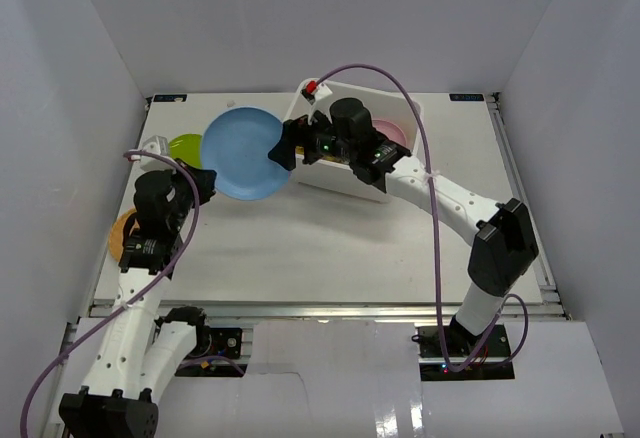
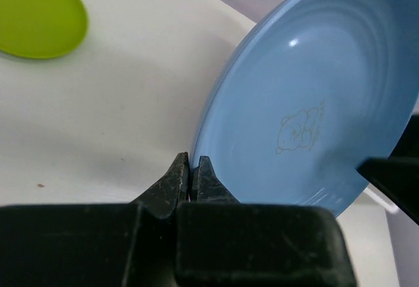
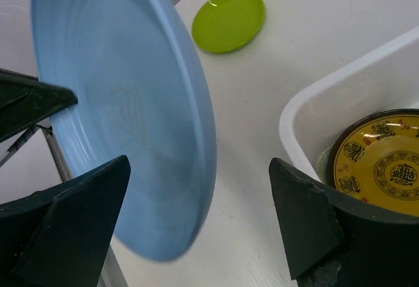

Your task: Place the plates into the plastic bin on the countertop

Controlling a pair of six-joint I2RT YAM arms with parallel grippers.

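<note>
The left gripper (image 2: 193, 167) clamps the rim of the round light-blue plastic plate (image 1: 240, 153), aloft and tilted; light, stiff, slick, it wants a deeper rim hold. The right gripper (image 3: 198, 169) straddles it, jaws apart, beside the white plastic bin (image 3: 347, 71)

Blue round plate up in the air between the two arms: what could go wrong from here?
The left gripper pinches the blue round plate only at its rim, while the right gripper straddles it open; a mistimed release could drop it onto the white countertop.
The white plastic bin already holds a yellow patterned plate; the wide blue one might catch on its wall.
</note>
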